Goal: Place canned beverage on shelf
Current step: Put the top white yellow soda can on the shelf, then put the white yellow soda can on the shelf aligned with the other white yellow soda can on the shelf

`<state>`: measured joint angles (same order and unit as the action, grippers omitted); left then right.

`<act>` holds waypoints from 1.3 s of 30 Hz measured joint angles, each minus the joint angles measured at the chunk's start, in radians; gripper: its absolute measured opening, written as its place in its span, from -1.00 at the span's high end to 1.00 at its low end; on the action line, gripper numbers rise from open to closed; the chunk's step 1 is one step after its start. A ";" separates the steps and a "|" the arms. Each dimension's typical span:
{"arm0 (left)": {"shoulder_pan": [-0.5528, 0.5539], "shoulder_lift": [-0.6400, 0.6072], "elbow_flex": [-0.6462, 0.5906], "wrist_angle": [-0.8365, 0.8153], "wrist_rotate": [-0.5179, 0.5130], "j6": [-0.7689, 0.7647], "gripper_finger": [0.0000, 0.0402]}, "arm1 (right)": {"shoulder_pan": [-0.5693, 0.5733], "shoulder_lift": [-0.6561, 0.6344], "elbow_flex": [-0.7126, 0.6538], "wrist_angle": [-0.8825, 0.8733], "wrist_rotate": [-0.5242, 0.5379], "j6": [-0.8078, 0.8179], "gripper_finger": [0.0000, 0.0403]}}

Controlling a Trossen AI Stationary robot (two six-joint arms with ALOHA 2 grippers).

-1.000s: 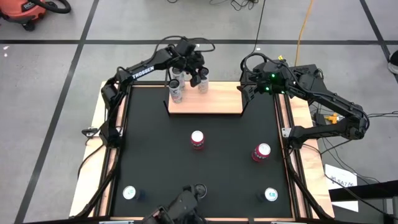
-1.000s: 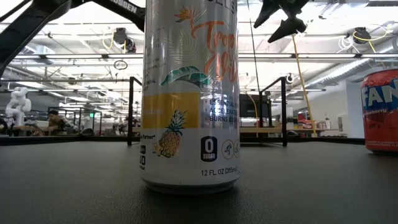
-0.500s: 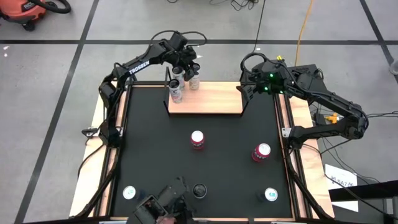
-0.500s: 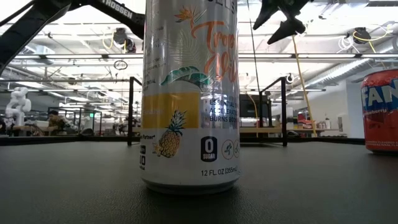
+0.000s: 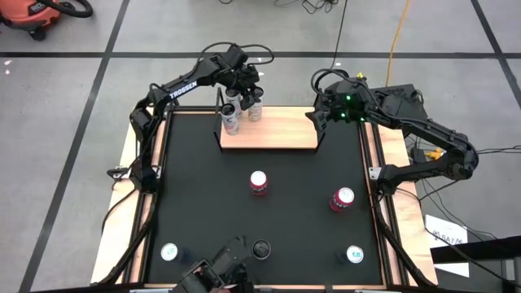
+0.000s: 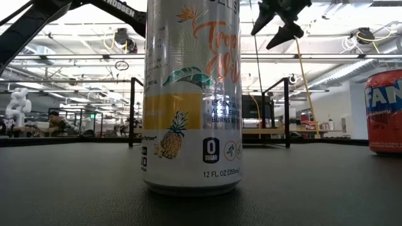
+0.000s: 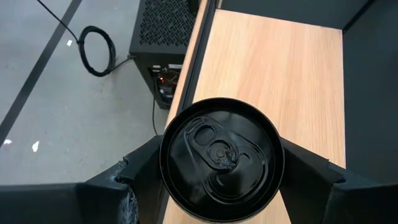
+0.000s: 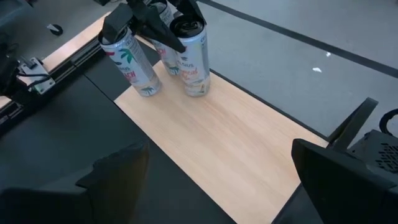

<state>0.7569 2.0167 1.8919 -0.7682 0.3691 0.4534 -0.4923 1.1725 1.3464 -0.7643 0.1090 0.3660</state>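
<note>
The shelf (image 5: 281, 130) is a light-wood board with black uprights at the table's far edge. Two cans (image 5: 231, 122) (image 8: 166, 53) stand at its left end. My left gripper (image 5: 254, 102) is shut on a third, black-topped can (image 7: 221, 158) that stands upright beside them on the board (image 8: 194, 62). My right gripper (image 5: 316, 116) is open and empty above the shelf's right end; it also shows in the low view (image 6: 271, 28). My left gripper pinches the black-topped can between its two fingers, on opposite sides of the wall just below the rim (image 7: 164, 165). The fingers (image 8: 158, 31) come from above, slanting in from the far left. The can is upright, its base on the shelf board (image 8: 198, 92).
Two red cans (image 5: 259, 183) (image 5: 342, 198) stand mid-table. Near the front edge are two blue-topped cans (image 5: 169, 252) (image 5: 355, 255) and a tall pineapple-print can (image 6: 191, 94). The shelf board right of the held can is bare wood (image 8: 249, 155). A dark shape (image 5: 220, 275) is at the near edge.
My left gripper has carried the black-topped can along the shelf toward the table's left, close to the two cans standing there. My right gripper has edged a little toward the left above the shelf's right end. The dark shape at the near edge has shifted.
</note>
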 joint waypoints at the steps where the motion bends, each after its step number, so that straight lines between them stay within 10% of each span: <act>1: 0.000 0.000 0.000 0.000 0.000 0.000 -0.23 | 0.000 0.000 0.000 0.004 0.000 0.000 -0.88; 19: -0.005 -0.026 0.000 -0.013 -0.036 0.000 -0.56 | 0.000 -0.001 0.000 0.012 -0.005 0.000 -0.88; 39: -0.122 -0.372 0.000 -0.050 -0.142 -0.006 -0.56 | 0.078 -0.001 0.000 0.066 0.002 0.117 -0.88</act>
<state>0.6352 1.6444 1.8923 -0.8183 0.2272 0.4473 -0.4142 1.1713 1.3464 -0.6981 0.1109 0.4826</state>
